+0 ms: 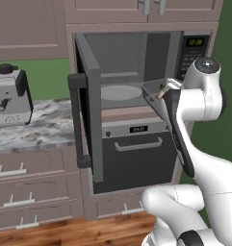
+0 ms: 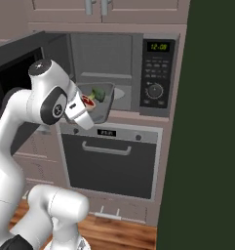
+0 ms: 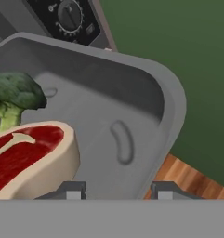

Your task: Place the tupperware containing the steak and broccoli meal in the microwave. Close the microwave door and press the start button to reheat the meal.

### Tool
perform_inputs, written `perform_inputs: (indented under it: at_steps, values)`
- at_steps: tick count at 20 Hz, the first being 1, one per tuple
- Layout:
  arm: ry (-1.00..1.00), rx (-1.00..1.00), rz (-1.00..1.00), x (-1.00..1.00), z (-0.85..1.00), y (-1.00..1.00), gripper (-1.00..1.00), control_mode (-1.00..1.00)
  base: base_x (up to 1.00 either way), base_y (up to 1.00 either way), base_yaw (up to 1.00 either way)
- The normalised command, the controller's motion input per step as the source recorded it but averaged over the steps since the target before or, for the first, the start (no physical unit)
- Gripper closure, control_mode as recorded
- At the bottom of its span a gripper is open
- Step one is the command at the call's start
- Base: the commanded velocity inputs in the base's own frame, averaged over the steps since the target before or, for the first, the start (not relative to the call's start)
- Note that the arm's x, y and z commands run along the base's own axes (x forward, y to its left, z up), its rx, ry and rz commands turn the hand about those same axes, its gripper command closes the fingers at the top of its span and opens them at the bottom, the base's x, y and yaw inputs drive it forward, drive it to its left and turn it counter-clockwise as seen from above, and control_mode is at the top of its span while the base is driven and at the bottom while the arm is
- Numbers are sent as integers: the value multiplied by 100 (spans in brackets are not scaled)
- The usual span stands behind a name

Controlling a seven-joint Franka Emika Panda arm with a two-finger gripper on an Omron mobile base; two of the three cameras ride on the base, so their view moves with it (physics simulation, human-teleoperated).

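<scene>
Tool (image 3: 115, 189), two dark fingertips set astride the near wall of the tupperware (image 3: 132, 93), jaws part-way apart and gripping that wall; container held off any surface at the mouth of the microwave (image 2: 119, 73), tilted, just above the sill of the cavity. Contents: steak (image 3: 29, 153), red face with pale tan rim, lying against the near wall; broccoli (image 3: 16, 95), green floret, beside it toward the far side. Microwave door (image 1: 88, 120), grey-framed, swung fully out to the left with its dark vertical handle (image 1: 79, 120) facing the room. Turntable (image 1: 121, 92), pale disc, on the cavity floor. Keypad strip (image 2: 155, 73) with dial and green display to the cavity's right. Oven (image 2: 111, 161) with horizontal handle directly beneath. Coffee machine (image 1: 10, 96) on the marbled bench (image 1: 45, 127) to the left.
</scene>
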Motion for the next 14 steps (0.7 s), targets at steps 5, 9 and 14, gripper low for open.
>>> perform_inputs:
  at_steps: [5, 9, 14]
  values:
    - [0, 0, 0, 0, 0, 0, 100, -100, 0, 0, 0]
    - [0, 0, 0, 5, 0, 0, 100, -100, 0, 0, 0]
    - [0, 0, 0, 15, 0, 0, 100, -100, 0, 0, 0]
